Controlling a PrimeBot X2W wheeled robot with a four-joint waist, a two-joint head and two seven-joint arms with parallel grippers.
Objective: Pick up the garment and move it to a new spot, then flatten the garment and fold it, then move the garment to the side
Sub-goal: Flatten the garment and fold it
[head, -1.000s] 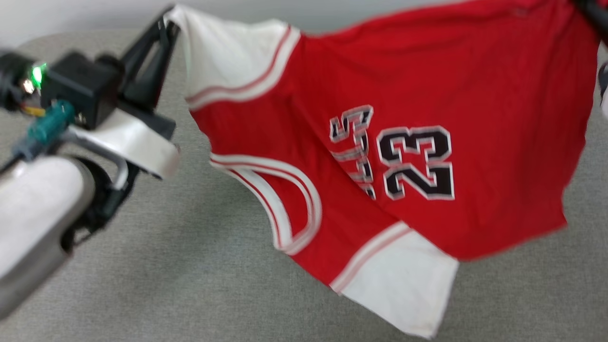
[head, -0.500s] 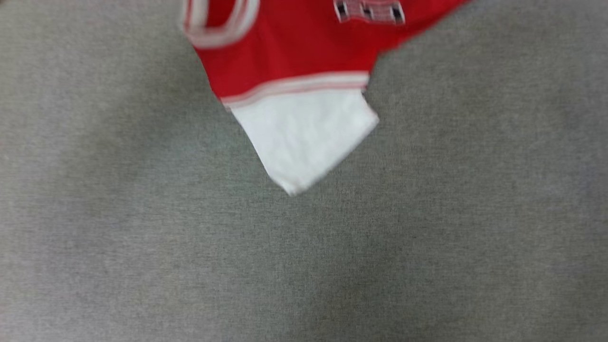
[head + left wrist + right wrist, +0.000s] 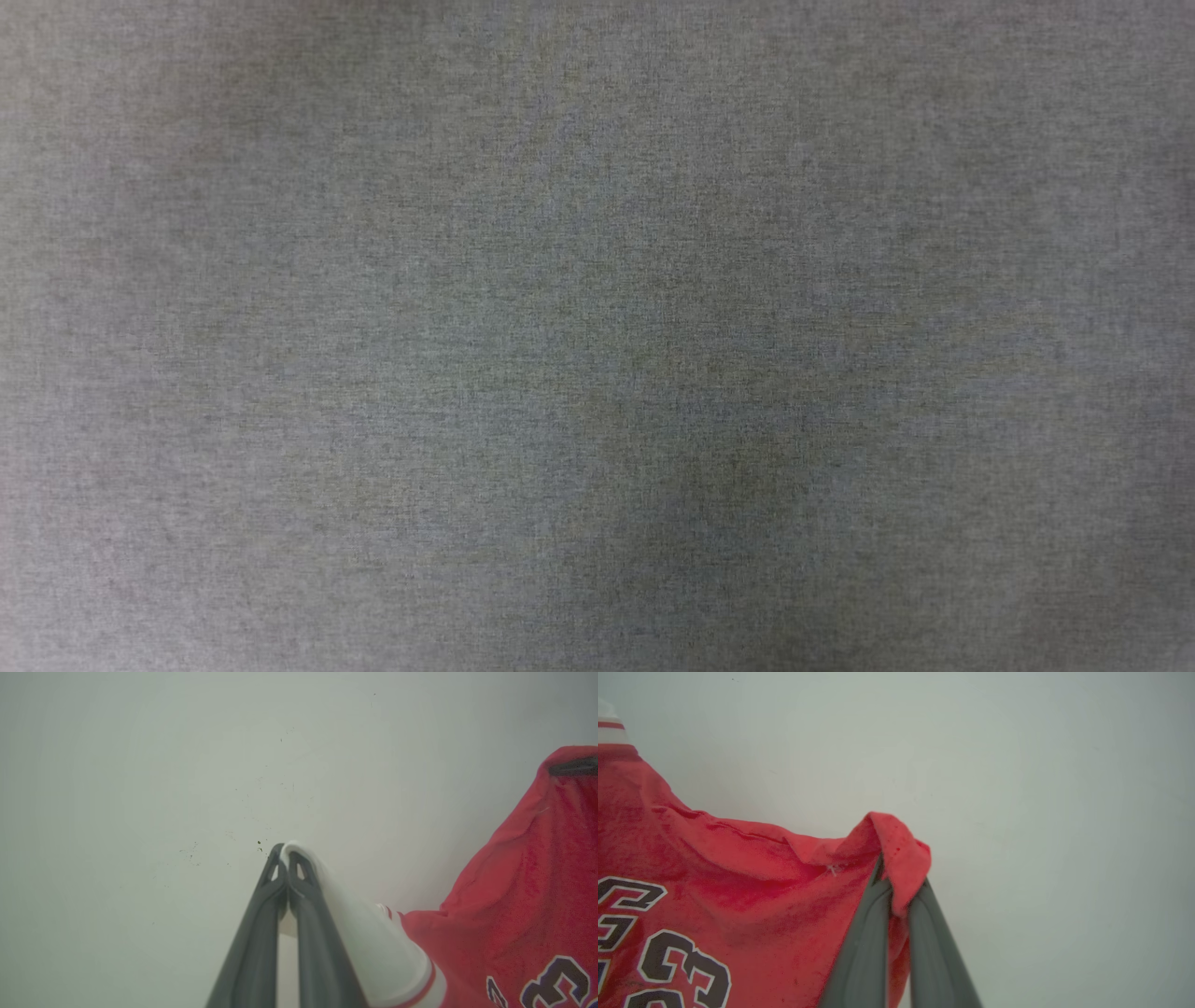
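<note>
Red jersey garment point(image 3: 738, 882), white striped-trim sleeve point(image 3: 369, 947), black white-outlined "23" print; hangs spread, pinched at sleeve tip and red corner; at 8 o'clock in right wrist view.

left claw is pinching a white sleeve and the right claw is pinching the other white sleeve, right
Not quite. The right claw is shut on a red edge of the garment, not a white sleeve; the right wrist view shows it. The left claw does pinch a white sleeve.
</note>
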